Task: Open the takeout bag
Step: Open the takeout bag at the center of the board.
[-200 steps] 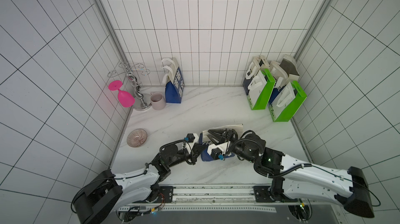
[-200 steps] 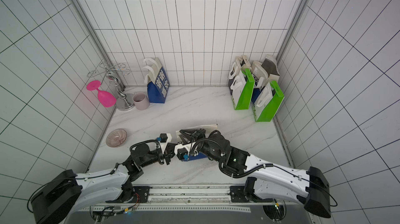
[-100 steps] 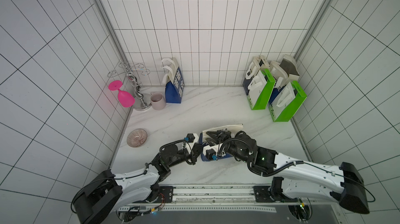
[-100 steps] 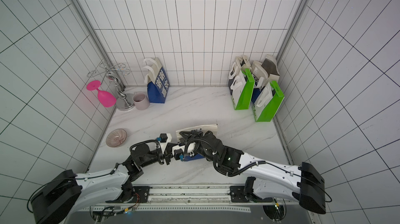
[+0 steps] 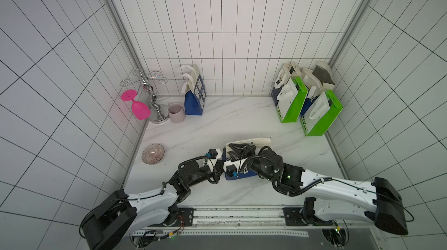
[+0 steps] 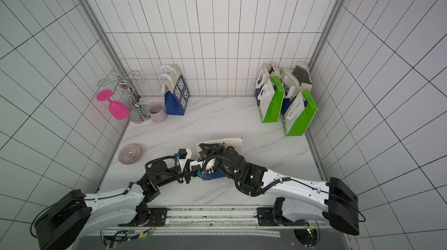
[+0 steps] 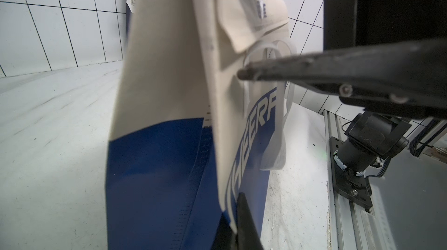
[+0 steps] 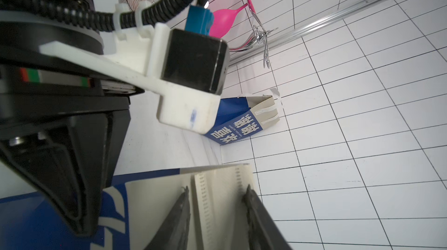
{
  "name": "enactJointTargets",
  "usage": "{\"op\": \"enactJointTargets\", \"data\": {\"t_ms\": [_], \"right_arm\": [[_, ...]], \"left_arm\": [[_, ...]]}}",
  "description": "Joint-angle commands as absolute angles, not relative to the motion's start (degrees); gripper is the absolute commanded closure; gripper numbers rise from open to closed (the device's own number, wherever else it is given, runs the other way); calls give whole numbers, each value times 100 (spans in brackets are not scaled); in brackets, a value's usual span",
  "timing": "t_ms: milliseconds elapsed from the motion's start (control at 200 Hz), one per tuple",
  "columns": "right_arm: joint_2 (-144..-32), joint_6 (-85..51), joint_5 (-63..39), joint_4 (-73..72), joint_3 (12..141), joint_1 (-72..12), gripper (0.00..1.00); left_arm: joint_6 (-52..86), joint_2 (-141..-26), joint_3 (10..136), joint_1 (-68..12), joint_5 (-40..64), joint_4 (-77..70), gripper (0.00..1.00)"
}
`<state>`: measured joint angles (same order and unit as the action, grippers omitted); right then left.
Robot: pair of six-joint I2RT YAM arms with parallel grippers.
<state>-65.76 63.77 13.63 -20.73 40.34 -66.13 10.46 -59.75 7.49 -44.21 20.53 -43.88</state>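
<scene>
Left gripper [image 7: 235, 215], jaws clamped on the bag [image 7: 157, 164] wall, apparently anchors it; right gripper [image 8: 216, 189], jaws apart, straddles the bag's rim, probably to spread it.

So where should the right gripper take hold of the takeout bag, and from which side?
Probably the cream top rim of the takeout bag, coming over the mouth with one finger each side of a single wall. The bag is nearly flat, and the left gripper is shut on a wall lower down, leaving that thin rim free.
</scene>
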Motion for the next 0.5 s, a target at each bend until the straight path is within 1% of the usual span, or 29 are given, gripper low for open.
{"op": "enactJointTargets", "data": {"t_ms": [0,150,320,495], "right_arm": [[-6743,6654,1753,-2606,3761,-6662,63],[-6882,6767,1998,-2785,3779,-6662,68],[-6917,6738,2013,-2819,3768,-6662,73],[-6963,6684,2099,-2712,3882,-6662,84]], "left_arm": [[958,-5936,897,-4474,2148,-4378,100],[949,-5931,896,-4485,2138,-4368,100],[950,-5970,914,-4501,2140,-4370,100],[959,-6010,915,-4530,2138,-4393,100]]}}
